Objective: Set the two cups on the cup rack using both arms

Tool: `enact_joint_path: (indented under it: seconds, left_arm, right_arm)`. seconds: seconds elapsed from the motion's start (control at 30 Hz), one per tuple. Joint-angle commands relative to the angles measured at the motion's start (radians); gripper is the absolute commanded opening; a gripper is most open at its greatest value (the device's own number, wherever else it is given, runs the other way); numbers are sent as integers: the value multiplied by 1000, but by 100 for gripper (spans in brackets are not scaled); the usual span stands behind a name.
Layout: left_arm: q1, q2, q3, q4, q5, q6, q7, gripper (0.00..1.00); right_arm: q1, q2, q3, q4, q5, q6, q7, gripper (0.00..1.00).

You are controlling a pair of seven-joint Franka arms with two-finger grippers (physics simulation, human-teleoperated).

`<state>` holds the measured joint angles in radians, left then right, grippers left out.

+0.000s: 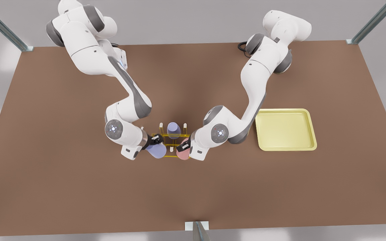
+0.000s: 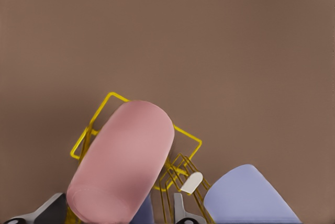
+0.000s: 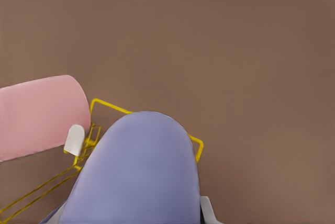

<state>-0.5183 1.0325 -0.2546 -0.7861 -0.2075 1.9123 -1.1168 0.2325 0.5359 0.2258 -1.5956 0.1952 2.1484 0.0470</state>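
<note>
Fingers of my left gripper are open around the salmon pink cup, which sits at the front view's right end of the cup rack. From my left wrist I see that pink cup close up, tilted, with a grey finger on one side and another at its far side, the yellow wire of the rack beneath it and a white-tipped peg just beside it.

My right gripper has its fingers clamped on the lavender-blue cup, at the front view's left end of the rack. From my right wrist that cup looms over the rack's wire frame, with a pale fingertip showing at its side, a white peg near it and the pink cup beyond the peg.

Both cups lean outward from the rack and lie apart from each other, with the rack's middle between them. A third lavender cup stands upside down on the rack's far side, between two white pegs. On the brown worktop, a pale yellow tray lies well apart, toward the front view's right.
</note>
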Motion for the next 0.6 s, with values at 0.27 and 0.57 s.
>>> enact_joint_path:
  seconds: [0.27,0.57]
  left_arm:
    - [440,-342,63,-9,514,-766,787,100]
    - [630,-796,28,-700,281,-389,1220,100]
  right_arm:
    - [-1,49,0,37,49,-140,356,100]
    - [-5,75,-2,78,138,-243,547,100]
